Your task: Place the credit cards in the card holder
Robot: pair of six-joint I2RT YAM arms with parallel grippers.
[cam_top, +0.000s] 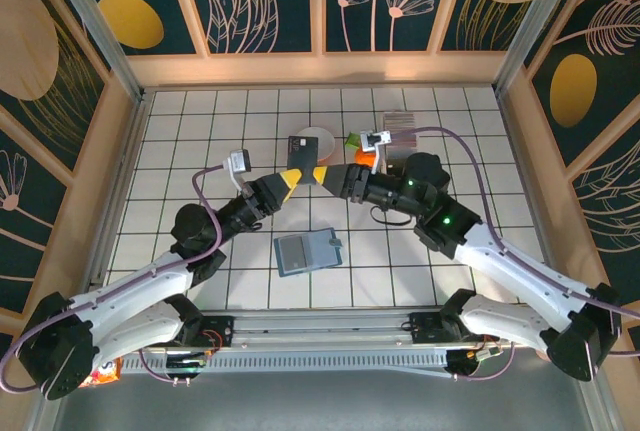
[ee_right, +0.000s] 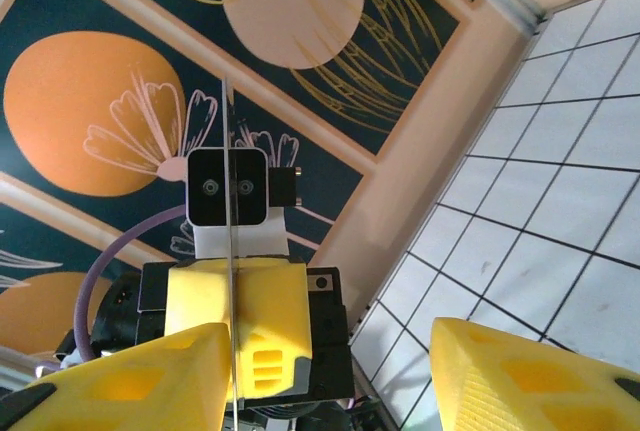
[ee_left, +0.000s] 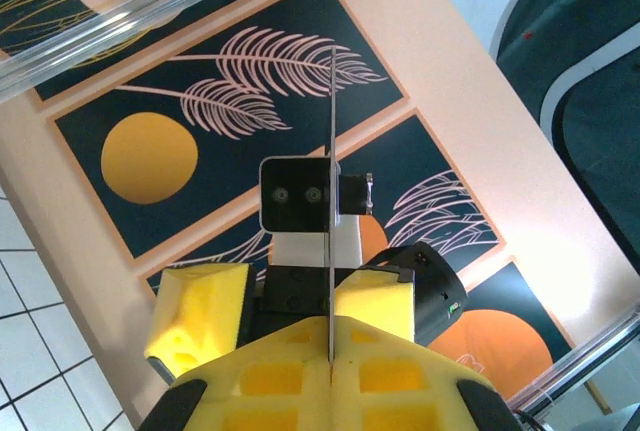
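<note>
A single credit card (cam_top: 298, 151) stands upright above the middle of the table, and my left gripper (cam_top: 292, 177) is shut on its lower end. In the left wrist view the card (ee_left: 331, 151) is a thin edge-on line rising from the closed yellow jaws of the left gripper (ee_left: 331, 356). My right gripper (cam_top: 322, 175) faces it from the right, open. In the right wrist view the card (ee_right: 228, 201) runs close beside the left finger (ee_right: 130, 381), with a wide gap to the other finger of the right gripper (ee_right: 330, 381). The teal card holder (cam_top: 307, 251) lies open on the tiles below.
A white bowl (cam_top: 315, 141) sits just behind the grippers. A striped grey-white stack (cam_top: 400, 129) lies at the back right, with small orange and green items (cam_top: 358, 156) near it. Wooden walls (cam_top: 320, 69) fence the tiled table.
</note>
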